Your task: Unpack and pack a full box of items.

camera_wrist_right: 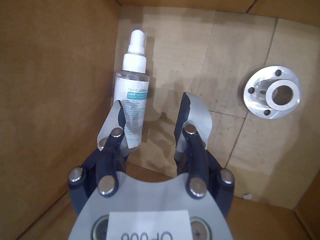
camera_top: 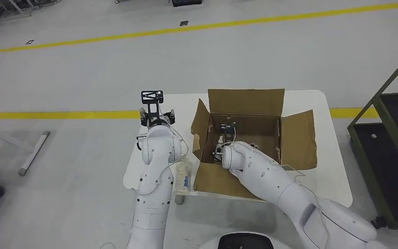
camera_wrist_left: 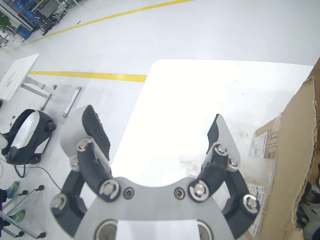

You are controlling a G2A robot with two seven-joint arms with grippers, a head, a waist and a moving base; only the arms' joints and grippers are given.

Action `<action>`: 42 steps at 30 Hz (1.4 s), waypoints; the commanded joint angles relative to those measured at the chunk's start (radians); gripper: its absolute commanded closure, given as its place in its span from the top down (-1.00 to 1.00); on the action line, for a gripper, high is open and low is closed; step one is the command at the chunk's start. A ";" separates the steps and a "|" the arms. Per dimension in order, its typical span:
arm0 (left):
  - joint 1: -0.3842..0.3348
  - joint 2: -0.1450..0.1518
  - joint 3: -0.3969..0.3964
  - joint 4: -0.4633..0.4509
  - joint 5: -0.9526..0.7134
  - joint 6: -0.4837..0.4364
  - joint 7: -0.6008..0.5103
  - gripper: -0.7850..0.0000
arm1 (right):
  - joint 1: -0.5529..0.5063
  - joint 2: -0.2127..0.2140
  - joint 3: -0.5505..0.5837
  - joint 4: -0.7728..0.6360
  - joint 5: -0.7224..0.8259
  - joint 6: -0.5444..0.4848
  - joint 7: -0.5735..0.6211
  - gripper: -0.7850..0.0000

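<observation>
Left wrist view showed the left arm's fingers (camera_wrist_left: 96, 131) spread and empty above the left of the tabletop (camera_wrist_left: 187, 88), probably parked clear of the box (camera_wrist_left: 287, 151). Inside it the right arm's fingers (camera_wrist_right: 186, 116) hung spread, likely lining up on the spray bottle (camera_wrist_right: 132, 93). That lay along the left wall, partly under one finger rather than centred between them, well apart from the metal flange (camera_wrist_right: 272, 92).

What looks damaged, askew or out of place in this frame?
The box flap has a ragged, torn edge in the left wrist view. Inside, the spray bottle lies on its side along a wall, at the open right gripper; the metal flange sits apart. Nothing looks spilled.
</observation>
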 commanded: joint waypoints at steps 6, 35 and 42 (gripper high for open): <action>0.001 -0.001 -0.006 -0.001 -0.003 -0.010 0.003 1.00 | 0.017 -0.022 0.004 0.041 -0.005 -0.016 -0.001 -0.12; 0.013 -0.004 -0.020 -0.027 -0.001 -0.025 0.007 1.00 | 0.010 0.022 0.071 -0.103 -0.180 0.001 0.123 1.00; 0.021 -0.005 -0.021 -0.035 0.003 -0.021 0.011 1.00 | 0.004 0.027 0.061 -0.134 -0.249 -0.007 0.199 1.00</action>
